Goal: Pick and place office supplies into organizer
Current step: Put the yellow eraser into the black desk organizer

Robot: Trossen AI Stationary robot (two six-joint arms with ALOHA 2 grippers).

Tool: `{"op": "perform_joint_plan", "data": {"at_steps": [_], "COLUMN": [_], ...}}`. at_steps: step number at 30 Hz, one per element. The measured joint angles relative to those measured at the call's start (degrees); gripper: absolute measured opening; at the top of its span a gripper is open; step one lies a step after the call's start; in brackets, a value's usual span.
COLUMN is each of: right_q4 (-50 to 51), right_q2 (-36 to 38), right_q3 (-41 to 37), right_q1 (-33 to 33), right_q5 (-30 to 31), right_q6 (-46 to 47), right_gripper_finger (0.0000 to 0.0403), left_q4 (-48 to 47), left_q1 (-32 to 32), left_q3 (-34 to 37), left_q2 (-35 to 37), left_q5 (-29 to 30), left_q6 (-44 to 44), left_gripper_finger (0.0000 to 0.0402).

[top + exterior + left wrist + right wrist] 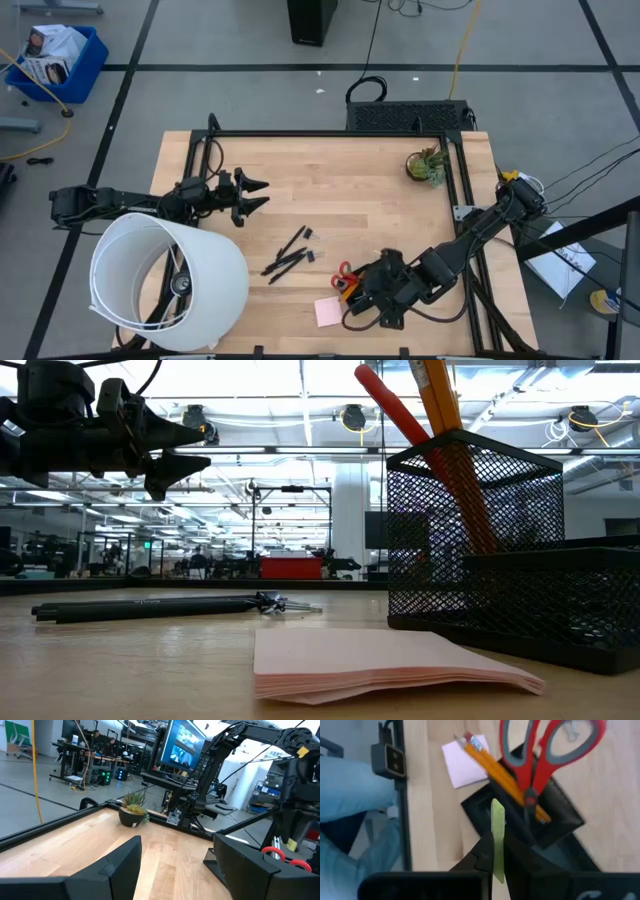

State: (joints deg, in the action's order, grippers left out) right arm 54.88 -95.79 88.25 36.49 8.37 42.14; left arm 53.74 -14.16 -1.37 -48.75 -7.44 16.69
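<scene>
dark jointed arms, seemingly black cabling

Red-handled scissors (547, 755); pink sticky-note pad (380, 663)

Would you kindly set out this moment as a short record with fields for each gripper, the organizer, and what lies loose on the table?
right gripper: shut on a thin green item, above the organizer
left gripper: open, empty, raised over the table's left part
organizer contents: red-handled scissors and orange pencils, upright in the mesh cup
loose on table: black pens, pink sticky-note pad beside the organizer
</scene>
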Motion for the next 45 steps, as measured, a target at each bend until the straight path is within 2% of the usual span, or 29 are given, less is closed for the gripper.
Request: {"op": "perform_joint_plan", "data": {"at_steps": [6, 10, 14, 20, 28, 32, 36, 45], "right_q4": [-3.38, -5.58, -13.36, -24.76, -39.91, -45.45, -48.05, -50.04], "right_q2": [0.02, -0.04, -0.03, 0.58, 3.76, 5.57, 5.7, 5.75], "right_q3": [-1.9, -6.01, -12.52, -21.91, -32.61, -35.63, -37.11, -37.2], "right_q1": [0.35, 0.97, 1.13, 1.07, -0.76, -1.31, -1.29, -1.51], "right_q5": [-2.64, -3.95, -5.87, -5.66, -5.25, -4.99, -2.22, -2.11], "right_q6": [8.75, 8.75, 8.28, 8.15, 7.55, 4.77, 3.26, 5.43], "right_gripper_finger": [0.0024, 0.002, 0.0017, 0.003, 0.0027, 0.0047, 0.008, 0.0131], "left_q4": [0.0, 0.0, 0.0, 0.0, -0.02, -0.02, 0.0, 0.0], "left_q1": [-0.02, -0.02, -0.02, -0.01, -0.02, -0.02, -0.02, -0.02], "left_q3": [0.0, 0.0, 0.0, 0.0, 0.0, 0.0, 0.0, 0.0], "left_q2": [0.01, 0.01, 0.0, 0.01, 0.0, 0.0, 0.0, 0.01], "left_q5": [0.0, 0.0, 0.0, -0.01, 0.0, 0.0, 0.0, 0.0], "left_q6": [0.01, 0.01, 0.02, 0.02, 0.0, -0.01, -0.01, 0.01], "left_gripper_finger": [0.0253, 0.0253, 0.0253, 0.0253, 0.0253, 0.0253, 0.0253, 0.0253]}}
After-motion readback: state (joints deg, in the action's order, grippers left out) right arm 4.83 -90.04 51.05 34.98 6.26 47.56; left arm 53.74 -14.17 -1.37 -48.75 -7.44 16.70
